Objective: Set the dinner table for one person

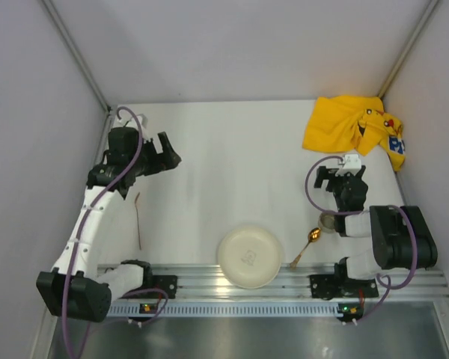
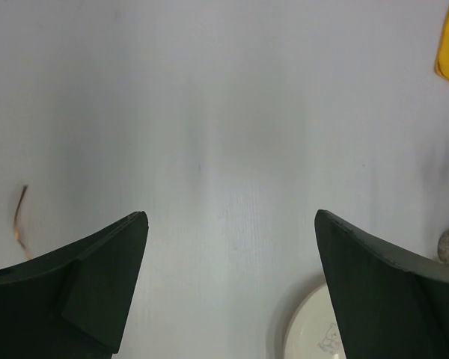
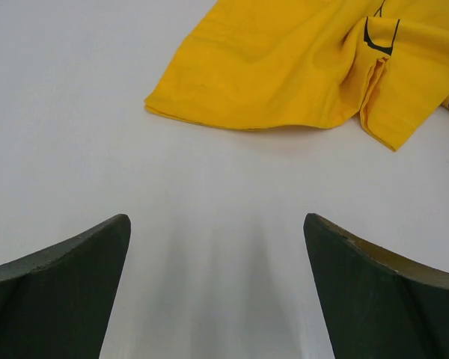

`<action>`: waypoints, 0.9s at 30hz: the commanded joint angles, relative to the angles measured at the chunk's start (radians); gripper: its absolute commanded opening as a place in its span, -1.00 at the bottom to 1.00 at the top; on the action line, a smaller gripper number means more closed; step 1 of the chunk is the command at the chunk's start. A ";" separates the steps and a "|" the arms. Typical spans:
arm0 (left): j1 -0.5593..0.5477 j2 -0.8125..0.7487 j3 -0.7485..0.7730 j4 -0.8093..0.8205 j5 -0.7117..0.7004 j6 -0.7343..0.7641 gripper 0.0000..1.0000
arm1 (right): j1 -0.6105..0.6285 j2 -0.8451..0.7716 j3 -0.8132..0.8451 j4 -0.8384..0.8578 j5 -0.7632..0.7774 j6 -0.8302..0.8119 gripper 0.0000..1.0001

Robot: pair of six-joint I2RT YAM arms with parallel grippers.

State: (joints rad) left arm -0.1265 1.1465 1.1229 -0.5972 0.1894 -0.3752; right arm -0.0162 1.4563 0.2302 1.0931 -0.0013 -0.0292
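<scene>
The white table (image 1: 232, 164) fills the floor of the cell, and both arms hang over bare parts of it. The left claw (image 2: 230, 215) and right claw (image 3: 215, 218) each stand wide apart, gripping nothing. A pale plate (image 1: 250, 256) sits at the near edge between the bases with a gold spoon (image 1: 307, 245) just to its right, a crumpled yellow cloth (image 1: 352, 131) fills the far right corner ahead of the right claw, and a thin brown stick (image 1: 138, 221) lies beside the left arm.

crumpled yellow cloth (image 1: 352, 131) with black, red and blue print, bunched in the far right corner. round cream plate (image 1: 249, 256) near the middle, its near edge over the aluminium rail (image 1: 202, 277). gold spoon (image 1: 307, 245) just right of the plate, angled, bowl end farther. thin brown utensil (image 1: 138, 221) lying lengthwise at the left, too slim to identify.
</scene>
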 commanded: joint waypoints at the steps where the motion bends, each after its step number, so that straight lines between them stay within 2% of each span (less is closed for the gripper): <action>1: 0.005 -0.062 0.084 -0.197 -0.239 -0.030 0.97 | -0.001 -0.004 0.026 0.068 -0.006 0.009 1.00; 2: 0.007 -0.050 0.122 -0.254 -0.343 -0.098 0.96 | -0.001 -0.004 0.027 0.067 -0.006 0.009 0.99; 3: 0.007 -0.048 0.124 -0.333 -0.508 -0.144 0.96 | -0.001 -0.004 0.027 0.067 -0.006 0.009 0.99; 4: 0.005 -0.050 0.117 -0.355 -0.534 -0.175 0.96 | -0.001 -0.004 0.027 0.067 -0.006 0.009 0.99; 6: 0.005 -0.060 0.089 -0.325 -0.442 -0.153 0.96 | -0.001 -0.004 0.029 0.065 -0.003 0.008 0.99; 7: 0.005 -0.077 0.078 -0.290 -0.341 -0.151 0.96 | 0.001 -0.004 0.029 0.064 -0.003 0.008 0.99; 14: 0.007 -0.050 0.090 -0.297 -0.227 -0.183 0.96 | 0.009 -0.010 0.038 0.065 0.033 0.003 0.99; 16: 0.005 -0.059 0.078 -0.274 -0.199 -0.191 0.90 | 0.082 -0.125 0.111 -0.173 0.079 -0.049 1.00; 17: 0.007 -0.062 0.062 -0.263 -0.194 -0.198 0.90 | 0.102 -0.164 0.262 -0.319 0.111 -0.055 1.00; 18: 0.007 -0.067 0.057 -0.253 -0.194 -0.200 0.89 | 0.113 -0.192 0.353 -0.558 0.135 -0.010 1.00; 19: 0.007 -0.070 0.051 -0.247 -0.188 -0.200 0.89 | 0.113 -0.217 0.450 -0.660 0.123 0.023 1.00; 20: 0.005 -0.071 0.049 -0.243 -0.164 -0.202 0.88 | 0.113 -0.215 0.676 -0.750 0.104 0.061 0.99; 21: 0.005 -0.068 0.051 -0.240 -0.150 -0.205 0.88 | 0.113 -0.208 0.808 -0.945 0.072 0.055 0.99; 23: 0.005 -0.062 0.051 -0.240 -0.136 -0.212 0.86 | 0.113 -0.143 1.127 -1.109 0.111 0.102 0.99; 24: 0.005 -0.060 0.046 -0.225 -0.125 -0.218 0.86 | 0.105 -0.099 1.176 -1.187 0.264 0.315 0.99; 25: 0.005 -0.054 0.032 -0.213 -0.116 -0.229 0.85 | 0.087 -0.073 1.205 -1.238 0.279 0.397 1.00; 26: 0.005 -0.051 0.023 -0.198 -0.104 -0.234 0.85 | 0.056 -0.033 1.274 -1.300 0.192 0.441 1.00; 27: 0.005 -0.041 0.017 -0.166 -0.082 -0.237 0.85 | 0.024 0.090 1.354 -1.393 0.061 0.459 1.00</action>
State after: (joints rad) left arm -0.1196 1.0939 1.1614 -0.8497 0.0414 -0.5819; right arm 0.0669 1.3907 1.4708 0.0948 0.1261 0.2039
